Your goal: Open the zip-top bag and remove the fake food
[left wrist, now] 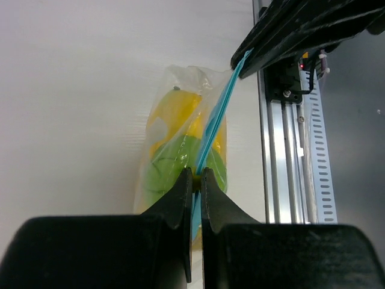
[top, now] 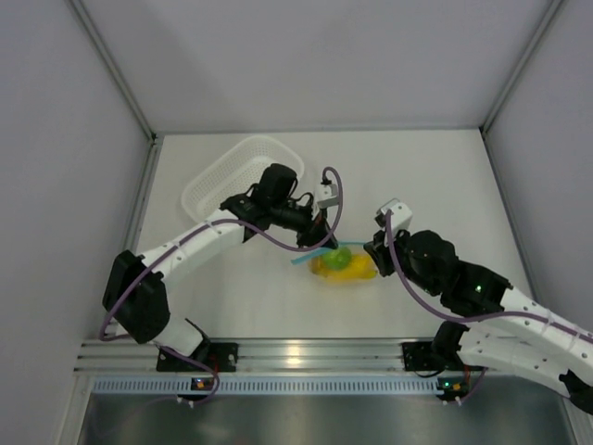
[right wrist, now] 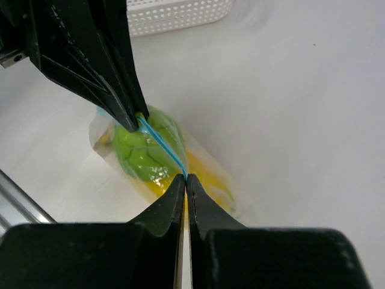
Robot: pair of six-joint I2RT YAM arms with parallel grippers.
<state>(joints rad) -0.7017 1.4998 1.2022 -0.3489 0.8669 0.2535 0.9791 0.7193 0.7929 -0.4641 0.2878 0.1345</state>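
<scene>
Left wrist view: left end effector (left wrist: 197, 180) and right end effector (right wrist: 185, 179) each pinch the blue strip (left wrist: 216, 114) of the zip-top bag (left wrist: 180, 81) on the desk (left wrist: 72, 120) (fake food (left wrist: 165, 171) inside). Opening step; next, probably pull the lips apart.

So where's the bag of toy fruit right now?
In the top view the zip-top bag is mid-table, its blue zip strip pinched by the left end effector and the right end effector.
</scene>
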